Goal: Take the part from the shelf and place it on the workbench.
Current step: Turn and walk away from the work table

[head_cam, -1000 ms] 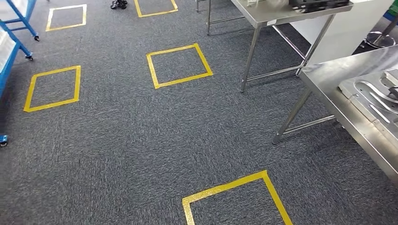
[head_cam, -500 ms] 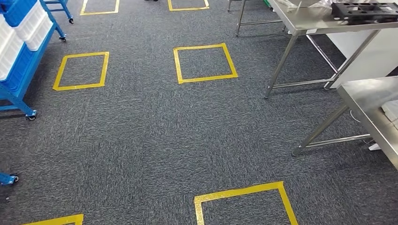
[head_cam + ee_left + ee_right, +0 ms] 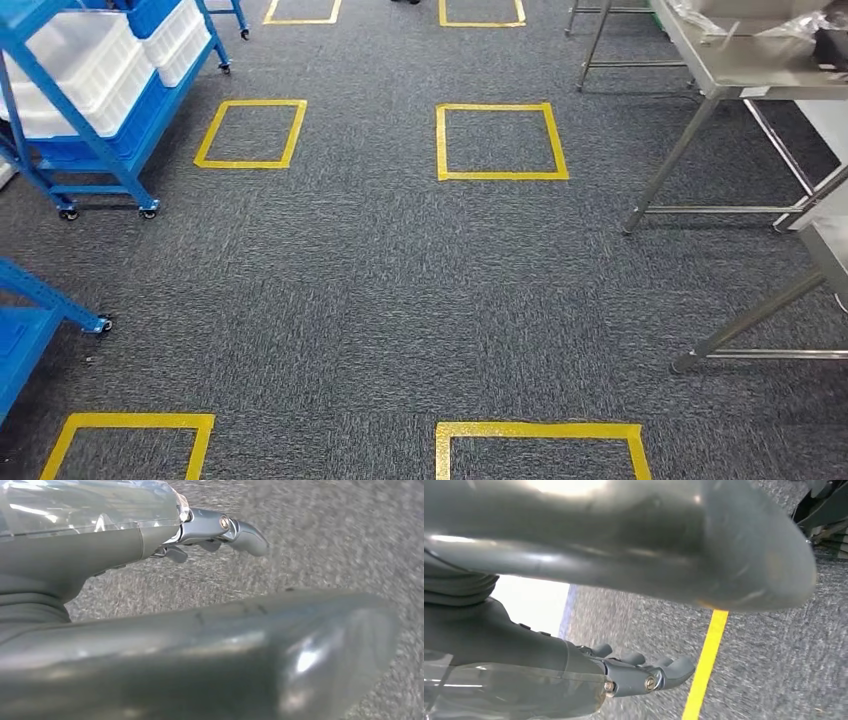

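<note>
Above grey carpet, left robot hand empty, fingers apart, right robot hand likewise, blue shelf nearby

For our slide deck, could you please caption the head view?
Grey carpet marked with yellow tape squares, blue shelf with white bins left, steel workbench right.

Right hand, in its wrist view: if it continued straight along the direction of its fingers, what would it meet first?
Probably the grey carpet. The right hand holds nothing, and its fingers point toward the floor near a yellow tape line. Nothing else shows in between, though depth is unclear.
</note>
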Available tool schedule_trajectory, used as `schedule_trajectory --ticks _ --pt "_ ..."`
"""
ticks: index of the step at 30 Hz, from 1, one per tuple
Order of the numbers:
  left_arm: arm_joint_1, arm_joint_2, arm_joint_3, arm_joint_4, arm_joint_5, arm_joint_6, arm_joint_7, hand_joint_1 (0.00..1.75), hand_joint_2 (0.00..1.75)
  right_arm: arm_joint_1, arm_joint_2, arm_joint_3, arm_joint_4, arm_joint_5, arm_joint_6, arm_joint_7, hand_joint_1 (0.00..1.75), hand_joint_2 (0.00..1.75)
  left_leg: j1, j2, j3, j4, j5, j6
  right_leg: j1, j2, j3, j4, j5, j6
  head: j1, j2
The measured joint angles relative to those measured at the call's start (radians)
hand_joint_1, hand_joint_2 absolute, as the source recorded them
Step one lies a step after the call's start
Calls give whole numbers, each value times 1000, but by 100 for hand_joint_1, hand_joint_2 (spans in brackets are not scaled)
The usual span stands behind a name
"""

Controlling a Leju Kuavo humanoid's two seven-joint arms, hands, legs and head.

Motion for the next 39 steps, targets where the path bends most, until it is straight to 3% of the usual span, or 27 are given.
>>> schedule_trajectory --ticks 1,3,5,6,9,11,13,15,16,17,18,20,22,24,25,26,28,30,31,32,34,36,37,39 --pt "1 1 -1 0 0 0 1 0 0 0 0 0 0 0 0 0 0 0 3 3 6 -6 11 -3 0 -13 0 1 -1 1 0 0" --pt "2 5 -2 0 0 0 4 0 0 -2 1 0 0 0 1 0 0 0 6 29 74 -122 70 -6 0 -36 3 5 -6 8 0 0" --pt "-2 7 -4 0 1 0 6 0 0 -1 1 -1 0 0 2 1 0 0 3 66 139 -242 110 1 4 -58 6 12 -14 20 0 0" --pt "-3 7 -4 0 1 -1 7 0 0 -2 1 -1 1 0 2 1 0 0 1 76 152 -268 115 7 7 -67 8 14 -17 26 0 0" --pt "2 7 -4 0 0 0 9 0 0 -9 1 -1 1 0 2 3 0 0 -4 49 148 -278 119 29 3 -83 14 16 -21 43 1 0" --pt "2 8 -4 0 1 0 10 0 0 -11 1 -1 1 0 2 3 0 0 -3 30 151 -287 127 43 -3 -42 -2 58 -55 53 1 0" --pt "0 8 -4 0 1 0 10 0 0 -8 2 -1 2 1 3 3 0 0 -4 10 150 -291 132 52 -5 13 -61 180 -122 54 1 0" --pt "-2 8 -4 0 1 0 10 0 0 -6 2 -1 3 3 5 2 0 0 -9 -16 148 -290 134 55 -4 30 -125 298 -159 50 2 0" --pt "-1 8 -4 0 2 0 10 0 0 -5 2 -1 3 4 5 2 0 0 -11 -29 149 -290 134 56 -2 33 -135 310 -148 46 1 0" --pt "0 8 -4 0 3 1 10 0 0 -4 2 -1 3 5 6 1 0 0 -12 -44 150 -290 134 56 0 37 -127 283 -118 41 2 0" --pt "1 8 -4 0 5 1 10 0 0 -4 1 -1 3 6 6 0 0 0 -13 -57 152 -289 134 56 2 48 -103 222 -76 35 2 0" --pt "0 6 -4 0 9 2 9 0 0 -3 0 -1 3 8 8 -2 0 0 -14 -82 152 -288 134 52 4 96 -49 87 -10 23 2 0" --pt "-1 5 -4 1 11 3 8 0 0 -4 -2 -1 3 10 9 -4 0 0 -13 -104 145 -286 136 43 7 124 -28 27 7 16 1 0" --pt "1 5 -4 1 13 4 6 0 0 -7 -2 -1 3 11 10 -6 0 0 -11 -122 138 -286 137 31 6 102 -23 17 9 11 1 0" --pt "3 5 -4 1 13 5 5 0 0 -8 -2 0 3 12 10 -6 0 0 -12 -111 134 -278 131 26 5 89 -19 10 12 7 1 0" --pt "3 6 -4 1 14 6 4 0 0 -7 -2 0 3 13 10 -6 0 0 -13 -88 123 -254 114 21 2 74 -16 2 15 1 1 0" --pt "2 6 -4 1 14 6 3 0 0 -3 -2 0 3 14 10 -7 0 0 -13 -27 73 -146 49 12 3 43 -12 -4 16 -6 1 0" --pt "1 6 -4 1 13 6 2 0 0 1 -2 0 3 15 10 -7 0 0 -6 -4 17 -25 -2 3 6 12 -13 -3 14 -8 1 0" --pt "2 6 -4 1 12 6 2 0 0 1 -2 -1 3 15 10 -7 0 0 -3 0 8 -4 -3 -1 7 -1 -13 -2 13 -8 1 0" --pt "3 6 -4 1 12 6 2 0 0 0 -2 -1 3 15 11 -7 0 0 0 5 20 -25 16 -4 7 -14 -12 -1 11 -6 1 0" --pt "3 7 -4 1 12 6 1 0 0 -2 -2 -1 3 15 12 -8 0 0 3 36 91 -157 79 -6 6 -38 -9 4 4 1 1 0" --pt "1 8 -4 1 12 6 0 0 0 -2 -2 0 3 15 13 -8 0 0 -1 65 148 -264 115 3 8 -56 -4 11 -4 13 1 0" --pt "1 8 -4 1 11 6 0 0 0 -3 -2 0 3 15 13 -8 0 0 -3 69 155 -280 117 9 10 -64 -2 13 -7 19 1 0" --pt "3 8 -4 1 11 5 -1 0 0 -8 -2 0 3 15 14 -8 0 0 -6 49 153 -282 120 23 9 -75 2 14 -10 30 1 0"
